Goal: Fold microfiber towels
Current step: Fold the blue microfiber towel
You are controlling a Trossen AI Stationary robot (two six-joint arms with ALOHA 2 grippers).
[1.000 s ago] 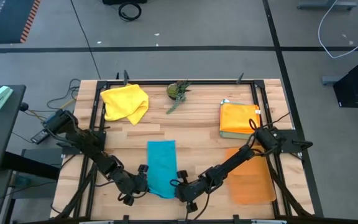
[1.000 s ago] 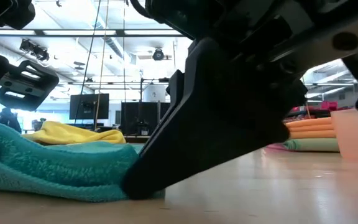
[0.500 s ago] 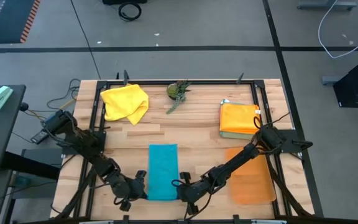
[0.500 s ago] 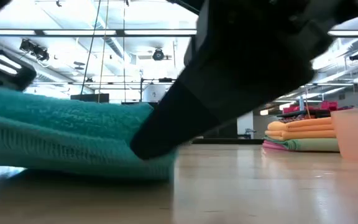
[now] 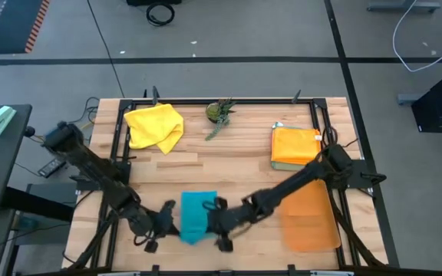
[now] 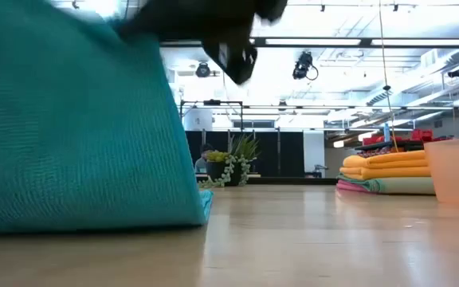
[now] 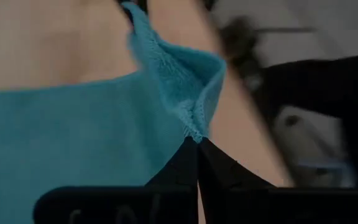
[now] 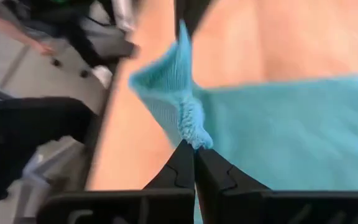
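A teal microfiber towel (image 5: pixel 196 216) is near the table's front edge, between my two grippers. My left gripper (image 5: pixel 172 215) is shut on its left near corner and my right gripper (image 5: pixel 215 216) on its right near corner. In the low view the towel (image 6: pixel 78 127) hangs like a curtain, with its lower edge (image 6: pixel 94 226) on the wood. A crumpled yellow towel (image 5: pixel 154 126) lies at the far left. A stack of folded towels (image 5: pixel 295 147), orange on top, lies at the far right. My left gripper pinches a bunched corner of the teal towel (image 7: pixel 194 127) between its two fingertips (image 7: pixel 185 163). It comes from the table's left, slanting down. The corner is raised and the cloth falls away from it. My right gripper pinches the opposite bunched corner (image 8: pixel 194 130) between its two fingertips (image 8: pixel 209 167). It comes from the table's right, slanting down. That corner is lifted too, and the towel's lower end rests on the table.
A translucent orange bin (image 5: pixel 309 216) lies at the near right under the right arm. A small green plant (image 5: pixel 221 113) stands at the far middle. Bare wood stretches between the plant and the teal towel. A black frame (image 5: pixel 118 146) borders the table.
Both grippers have risen, and the right one has drawn a little toward the far edge and toward the left one. The teal towel's near end has gone up with them. It lay flat a second ago; now it hangs from the two corners, with only its lower end still on the table.
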